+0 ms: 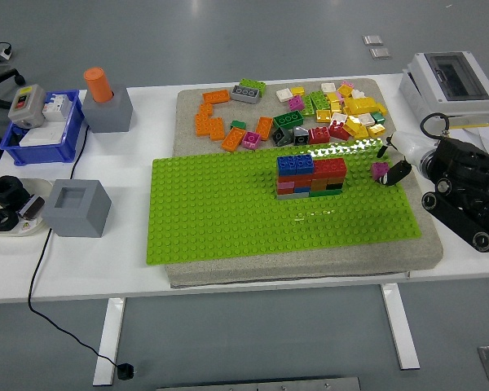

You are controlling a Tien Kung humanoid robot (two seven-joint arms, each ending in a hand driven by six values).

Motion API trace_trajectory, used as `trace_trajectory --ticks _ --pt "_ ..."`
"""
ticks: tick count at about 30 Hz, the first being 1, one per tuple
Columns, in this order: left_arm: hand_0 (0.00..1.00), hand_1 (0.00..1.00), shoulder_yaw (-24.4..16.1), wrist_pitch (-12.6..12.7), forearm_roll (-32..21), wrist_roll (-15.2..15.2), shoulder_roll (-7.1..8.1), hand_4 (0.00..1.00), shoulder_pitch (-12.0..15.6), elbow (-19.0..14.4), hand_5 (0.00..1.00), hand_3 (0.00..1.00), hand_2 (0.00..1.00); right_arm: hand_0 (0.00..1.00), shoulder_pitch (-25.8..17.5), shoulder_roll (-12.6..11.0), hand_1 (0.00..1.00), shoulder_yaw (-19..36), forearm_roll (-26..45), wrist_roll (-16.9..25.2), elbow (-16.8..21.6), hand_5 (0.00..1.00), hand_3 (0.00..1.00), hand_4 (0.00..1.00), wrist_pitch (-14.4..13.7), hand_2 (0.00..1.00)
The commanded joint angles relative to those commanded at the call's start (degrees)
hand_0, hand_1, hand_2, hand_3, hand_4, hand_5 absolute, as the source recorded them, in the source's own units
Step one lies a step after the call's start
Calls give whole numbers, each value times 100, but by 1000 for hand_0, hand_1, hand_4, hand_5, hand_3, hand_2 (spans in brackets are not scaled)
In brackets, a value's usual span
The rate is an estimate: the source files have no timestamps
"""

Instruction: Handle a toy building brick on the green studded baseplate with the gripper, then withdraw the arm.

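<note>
The green studded baseplate [228,208] lies on a grey mat in the middle of the table. A small wall of bricks [311,177] stands on it, with blue and red bricks on top. My right hand [389,167] comes in from the right and hangs over the plate's right end. Its fingers are open at a small magenta brick [380,170], to the right of the wall and apart from it. The left arm does not show.
Loose bricks [310,114] in orange, green, yellow, red and white lie on the mat behind the plate. Two grey blocks [79,206], one with an orange cylinder [100,85], a blue bin [41,134] and a white dish stand at left. An electrical box [448,81] is at right.
</note>
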Motion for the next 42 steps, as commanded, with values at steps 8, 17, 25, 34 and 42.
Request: trace_trajectory --ticks 8,17,25,34,42 --pt "629 587 14 1 -10 -7 -4 609 -3 0 231 578 550 901 -8 6 869 -15 22 7 -25 128 641 755 -4 896" --pt "630 587 26 2 -10 -17 -10 609 -12 0 230 579 551 901 -10 18 868 -29 64 21 -38 131 637 744 -21 895" --pt "630 587 35 2 -12 -20 -15 611 -10 0 231 580 551 900 -19 35 862 -46 70 37 -69 124 589 654 -51 879" --pt "630 587 41 4 -13 -20 -17 612 -3 0 232 579 550 900 -17 42 859 -77 56 45 -89 117 568 638 -79 875" --pt "630 587 44 3 -19 -17 -22 613 12 0 232 580 550 899 -30 11 856 -71 27 38 -8 116 564 632 -100 874"
